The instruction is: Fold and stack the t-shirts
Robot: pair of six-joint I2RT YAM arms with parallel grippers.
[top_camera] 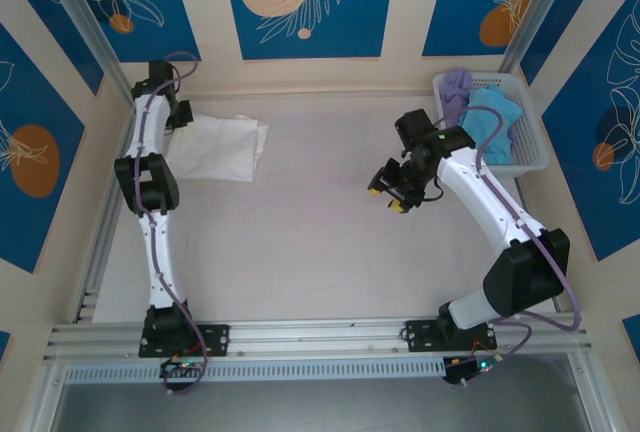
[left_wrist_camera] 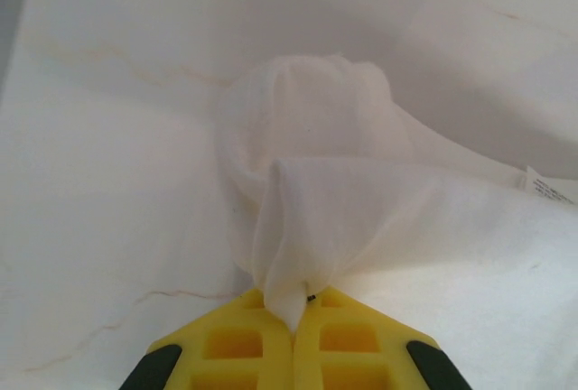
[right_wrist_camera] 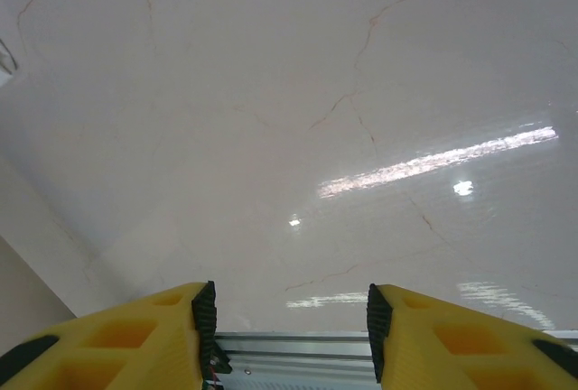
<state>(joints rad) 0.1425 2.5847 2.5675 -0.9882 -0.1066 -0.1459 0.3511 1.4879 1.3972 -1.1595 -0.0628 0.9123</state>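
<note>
legible text: none | tag (left_wrist_camera: 547, 188) on white t-shirt (left_wrist_camera: 361, 218): print too small to read

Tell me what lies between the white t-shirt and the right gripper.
Bare table: in the top external view, nothing rests between the white t-shirt and the right gripper.

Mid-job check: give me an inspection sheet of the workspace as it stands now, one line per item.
Surface: pale marbled table, bare in the middle.
Job's things: white t-shirt at far left, looks folded; light blue t-shirt and lavender t-shirt heaped in the basket.
Clutter: white lattice basket at far right.
Grippers: left gripper shut on a pinch of the white t-shirt; right gripper open, empty, above mid-table.
Cables: purple cables run along each arm.
Surroundings: blue leaf-print wall panels; aluminium rail at near edge.
</note>
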